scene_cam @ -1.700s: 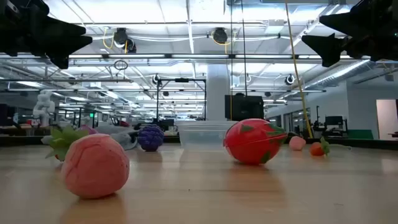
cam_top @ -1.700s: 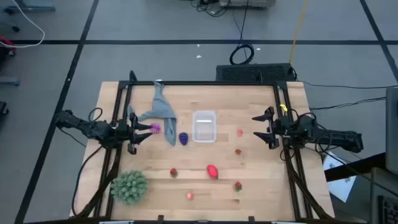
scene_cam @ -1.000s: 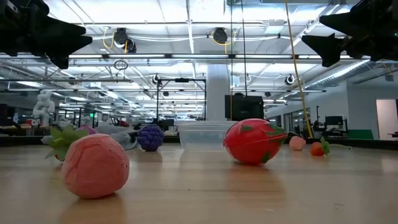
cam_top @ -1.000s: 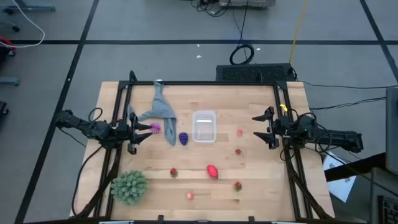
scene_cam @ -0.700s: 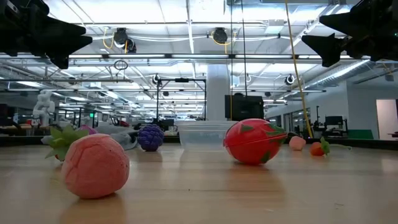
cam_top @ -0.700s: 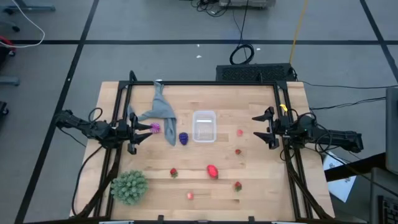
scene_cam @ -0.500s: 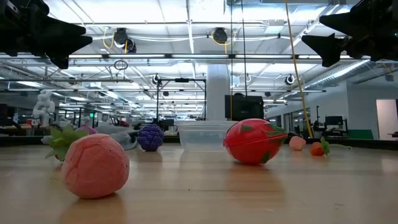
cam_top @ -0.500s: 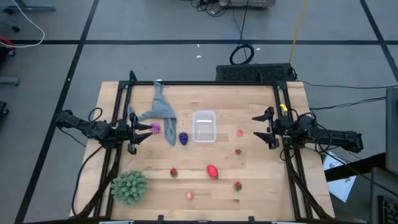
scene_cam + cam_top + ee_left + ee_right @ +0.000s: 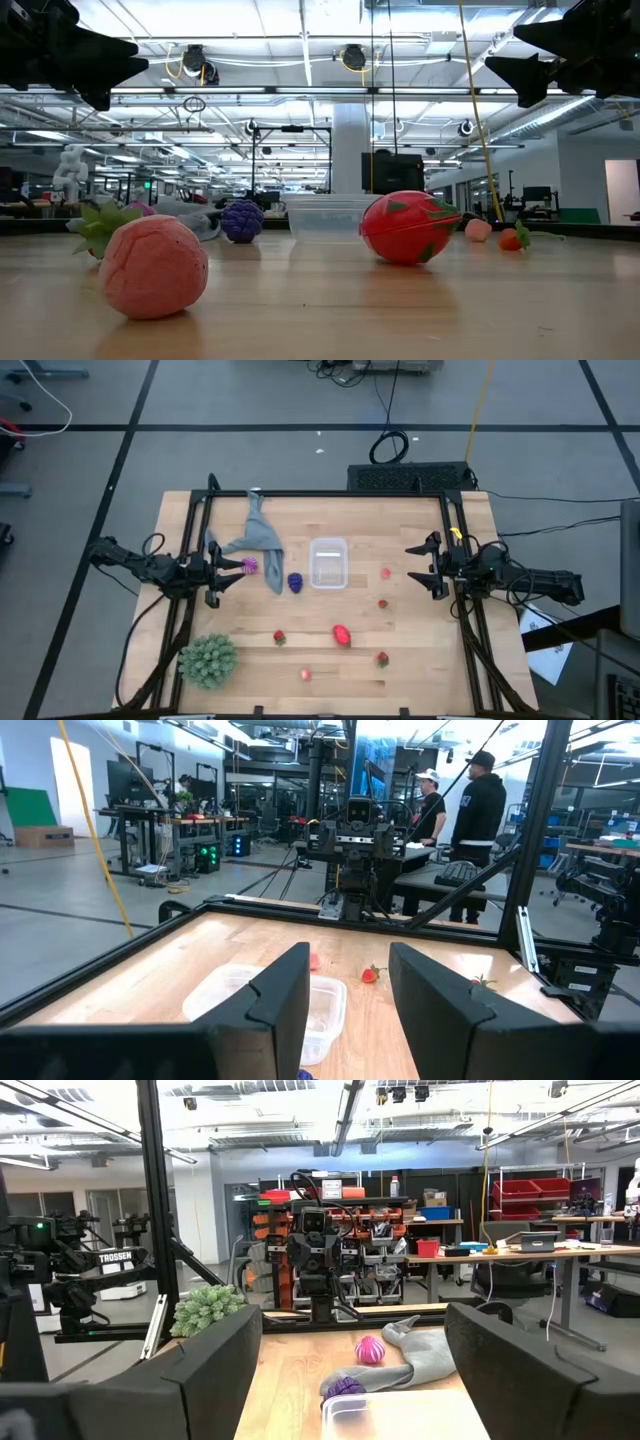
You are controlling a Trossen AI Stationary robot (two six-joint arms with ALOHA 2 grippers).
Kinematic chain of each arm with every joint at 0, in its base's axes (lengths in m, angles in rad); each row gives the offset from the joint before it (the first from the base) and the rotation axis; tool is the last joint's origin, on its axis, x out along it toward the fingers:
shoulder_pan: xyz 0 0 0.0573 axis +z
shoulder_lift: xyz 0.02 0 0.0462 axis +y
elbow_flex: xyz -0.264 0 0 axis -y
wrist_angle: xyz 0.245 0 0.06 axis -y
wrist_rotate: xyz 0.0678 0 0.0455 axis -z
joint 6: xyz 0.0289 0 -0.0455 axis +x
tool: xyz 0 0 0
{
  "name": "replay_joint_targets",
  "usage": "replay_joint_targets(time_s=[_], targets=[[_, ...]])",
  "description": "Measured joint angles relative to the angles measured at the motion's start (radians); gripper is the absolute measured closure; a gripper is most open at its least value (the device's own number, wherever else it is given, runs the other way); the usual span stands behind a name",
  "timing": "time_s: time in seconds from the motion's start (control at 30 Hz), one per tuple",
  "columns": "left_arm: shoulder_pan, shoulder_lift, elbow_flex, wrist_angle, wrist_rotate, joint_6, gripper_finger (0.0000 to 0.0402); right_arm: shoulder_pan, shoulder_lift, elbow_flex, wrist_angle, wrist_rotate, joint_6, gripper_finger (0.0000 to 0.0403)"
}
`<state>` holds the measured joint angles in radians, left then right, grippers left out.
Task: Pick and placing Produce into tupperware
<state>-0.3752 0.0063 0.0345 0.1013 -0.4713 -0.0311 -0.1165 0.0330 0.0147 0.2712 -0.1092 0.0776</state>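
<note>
The clear tupperware point(image 9: 328, 563) stands on its base at the table's middle. Produce lies scattered on the wood: a magenta spiky fruit point(image 9: 249, 565), a dark blue one point(image 9: 295, 581), a larger red one point(image 9: 342, 635), a pink one point(image 9: 305, 674) and several small red berries, such as one point(image 9: 382, 603) right of the tupperware. My left gripper point(image 9: 232, 572) hovers at the table's left edge, open with a narrow gap, holding nothing. At the right edge my right gripper point(image 9: 412, 565) hovers wide open and holds nothing. In its wrist view my left gripper point(image 9: 350, 985) faces the tupperware point(image 9: 265, 1000).
A large green spiky ball point(image 9: 208, 659) sits at the near left corner. A grey cloth point(image 9: 258, 540) lies crumpled at the far left, next to the magenta fruit. A black frame point(image 9: 330, 494) runs along the table's far and side edges. People stand in the room beyond point(image 9: 480, 800).
</note>
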Motion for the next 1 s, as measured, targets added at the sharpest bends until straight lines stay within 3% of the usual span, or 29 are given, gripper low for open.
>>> replay_joint_targets(time_s=[1.0], targets=[[0.000,0.000,0.000,0.008,-0.026,0.000,0.0259,0.000,0.000,0.000,0.078,0.000,-0.010,0.0094]])
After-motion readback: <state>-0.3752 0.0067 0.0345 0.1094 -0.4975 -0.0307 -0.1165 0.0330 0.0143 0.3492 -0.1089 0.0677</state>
